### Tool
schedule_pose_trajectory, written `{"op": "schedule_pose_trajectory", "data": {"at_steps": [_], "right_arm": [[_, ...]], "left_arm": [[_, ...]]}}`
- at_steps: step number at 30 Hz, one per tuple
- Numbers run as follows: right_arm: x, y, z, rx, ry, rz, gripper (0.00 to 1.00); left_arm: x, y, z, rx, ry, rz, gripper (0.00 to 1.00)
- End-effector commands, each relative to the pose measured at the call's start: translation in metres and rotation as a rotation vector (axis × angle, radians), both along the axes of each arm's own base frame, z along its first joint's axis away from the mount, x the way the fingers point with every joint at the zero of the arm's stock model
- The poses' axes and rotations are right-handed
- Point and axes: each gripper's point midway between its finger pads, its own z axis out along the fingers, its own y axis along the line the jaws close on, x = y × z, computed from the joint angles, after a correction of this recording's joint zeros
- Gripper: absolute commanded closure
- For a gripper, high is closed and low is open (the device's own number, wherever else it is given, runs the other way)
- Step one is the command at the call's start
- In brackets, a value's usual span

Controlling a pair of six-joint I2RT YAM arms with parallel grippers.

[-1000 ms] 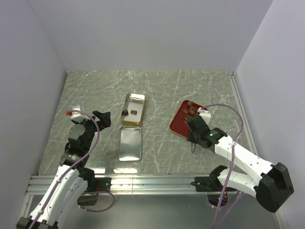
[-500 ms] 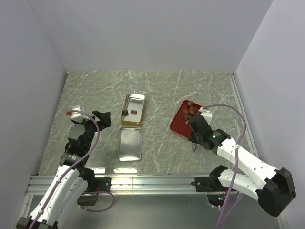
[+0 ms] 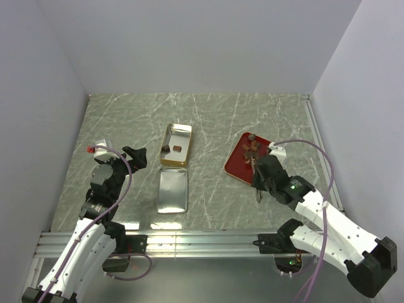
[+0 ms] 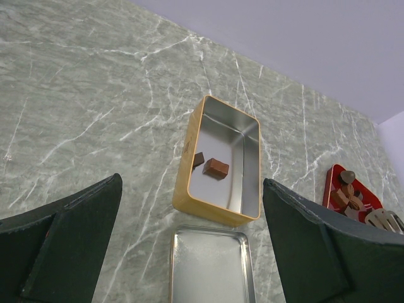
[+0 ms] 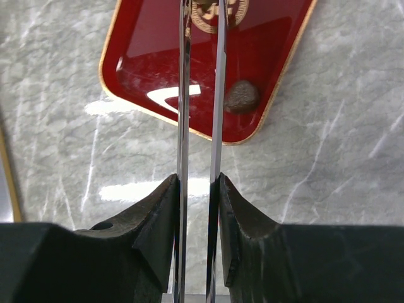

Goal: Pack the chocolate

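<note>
Two chocolate chunks (image 4: 215, 168) lie in the open gold tin (image 4: 221, 208), which also shows in the top view (image 3: 176, 145). Several more chunks (image 3: 252, 146) sit at the far end of the red tray (image 3: 237, 165). My right gripper (image 5: 201, 189) is shut on thin metal tongs (image 5: 184, 95). The tong blades reach over the tray (image 5: 158, 63), slightly apart, with their tips around a chunk (image 5: 203, 9) at the frame's top edge. A dark round chunk (image 5: 242, 97) lies to the right of the blades. My left gripper (image 4: 190, 183) is wide open and empty, well back from the tin.
The tin's silver lid (image 3: 172, 190) lies flat just in front of the tin, also in the left wrist view (image 4: 211, 265). White walls enclose the marble table on three sides. The aluminium rail (image 3: 189, 240) runs along the near edge.
My right arm has risen a little at the red tray, with the tong tips over its far end. The left arm has not moved.
</note>
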Motion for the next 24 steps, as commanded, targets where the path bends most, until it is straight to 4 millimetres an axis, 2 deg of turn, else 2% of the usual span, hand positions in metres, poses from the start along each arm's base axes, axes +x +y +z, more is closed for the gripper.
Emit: {"op": "schedule_pose_trajectory", "data": {"at_steps": [1,8,12,14,15,17,18,19,20,21,22,23,24], "right_arm": [[0.013,0.019,0.032,0.082,-0.107,0.028,0.71],[0.023,0.057,0.039,0.081,-0.136,0.098,0.71],[0.029,0.094,0.048,0.109,-0.167,0.176,0.71],[0.036,0.115,0.06,0.148,-0.201,0.219,0.71],[0.039,0.123,0.054,0.135,-0.189,0.235,0.71],[0.045,0.145,0.067,0.155,-0.223,0.279,0.71],[0.049,0.155,0.059,0.131,-0.209,0.303,0.71],[0.053,0.17,0.07,0.162,-0.232,0.328,0.71],[0.055,0.179,0.072,0.167,-0.235,0.35,0.71],[0.059,0.187,0.063,0.145,-0.222,0.371,0.71],[0.064,0.199,0.074,0.168,-0.245,0.389,0.71],[0.065,0.208,0.075,0.178,-0.245,0.41,0.71],[0.068,0.215,0.069,0.158,-0.235,0.433,0.71]], "left_arm": [[0.0,-0.003,0.01,-0.019,-0.028,-0.014,0.01],[0.0,-0.004,0.01,-0.019,-0.028,-0.015,0.01],[0.0,-0.003,0.011,-0.019,-0.031,-0.012,0.01],[0.0,-0.003,0.01,-0.021,-0.03,-0.013,0.01],[0.0,-0.003,0.01,-0.019,-0.03,-0.014,0.01],[0.0,-0.003,0.01,-0.018,-0.028,-0.011,0.01],[0.001,-0.002,0.009,-0.019,-0.025,-0.007,0.01],[0.001,-0.003,0.009,-0.019,-0.025,-0.009,0.01],[0.001,-0.003,0.008,-0.017,-0.023,-0.009,0.01],[0.001,-0.002,0.009,-0.018,-0.022,-0.004,0.01],[0.001,-0.002,0.009,-0.019,-0.022,-0.004,0.01],[0.002,-0.002,0.008,-0.017,-0.021,-0.001,0.0],[0.002,0.0,0.008,-0.018,-0.021,0.007,0.01]]}}
